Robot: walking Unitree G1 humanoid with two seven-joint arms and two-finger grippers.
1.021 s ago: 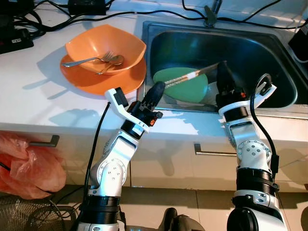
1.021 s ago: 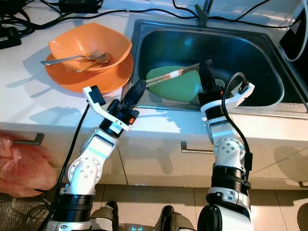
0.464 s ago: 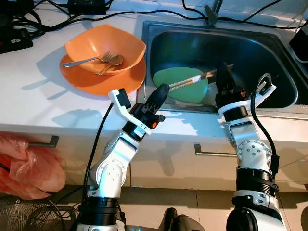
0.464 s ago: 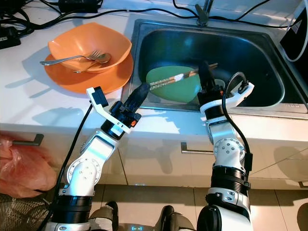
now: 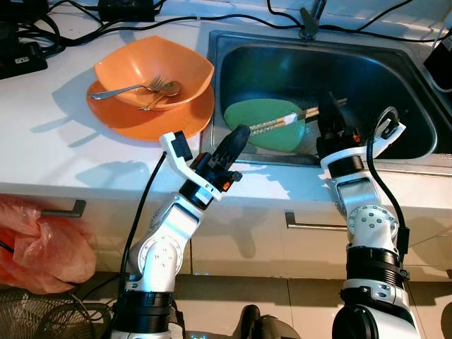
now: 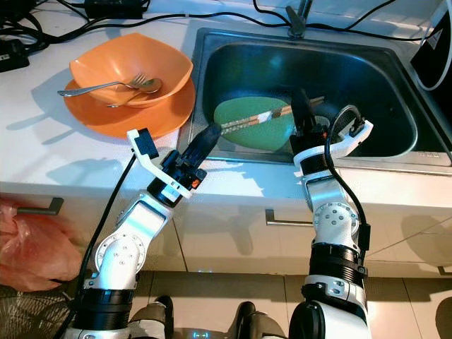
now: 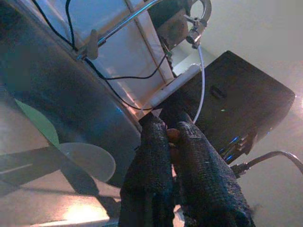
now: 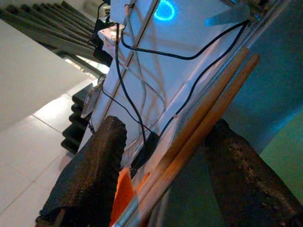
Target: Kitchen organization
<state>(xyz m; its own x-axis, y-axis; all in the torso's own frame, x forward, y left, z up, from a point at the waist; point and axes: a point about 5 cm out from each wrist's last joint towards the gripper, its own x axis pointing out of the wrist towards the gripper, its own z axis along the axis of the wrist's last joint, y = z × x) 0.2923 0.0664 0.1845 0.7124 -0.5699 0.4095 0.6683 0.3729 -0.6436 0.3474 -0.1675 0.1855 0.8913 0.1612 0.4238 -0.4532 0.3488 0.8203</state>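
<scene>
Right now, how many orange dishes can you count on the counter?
2: an orange bowl holding a fork and spoon, stacked on an orange plate beside the sink.

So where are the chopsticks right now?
The chopsticks are held in the left tool above the sink, passing across the green plate in the head views, their far end between the fingers of the right tool.
</scene>
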